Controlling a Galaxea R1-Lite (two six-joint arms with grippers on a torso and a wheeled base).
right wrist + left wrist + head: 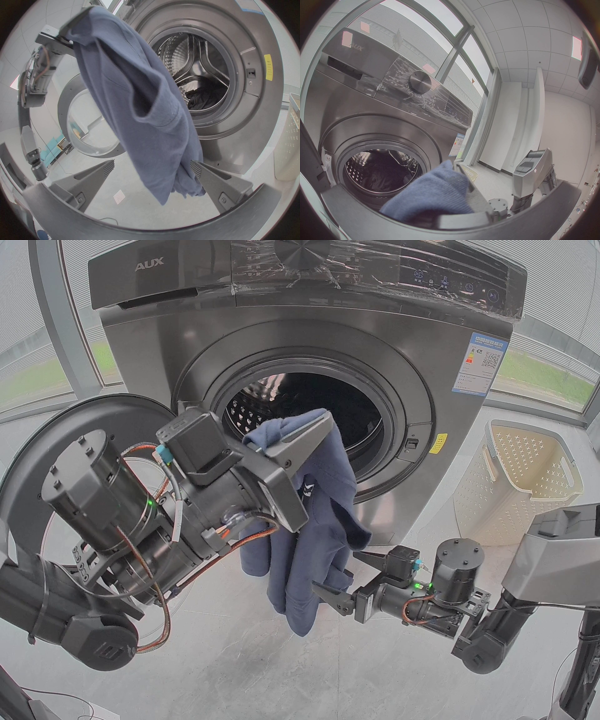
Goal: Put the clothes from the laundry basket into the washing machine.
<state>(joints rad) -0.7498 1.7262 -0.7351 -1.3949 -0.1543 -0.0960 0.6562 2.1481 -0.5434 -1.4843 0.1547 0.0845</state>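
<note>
My left gripper point(315, 427) is clamped on the top of a soft, dark blue knit garment point(319, 521), which hangs from it in loose folds. Just beyond the left gripper is the round mouth of the washing machine point(431, 365), a brushed grey metal box. Inside it, a crumpled dark cloth point(203, 97) lies in the ribbed, perforated steel drum point(193, 62). My right gripper point(347, 580) sits below the left, its wedge-shaped fingers spread wide, with the garment's lower end dangling between them. The cream plastic laundry basket point(519, 484), with perforated walls, stands well off to the right gripper's outer side.
</note>
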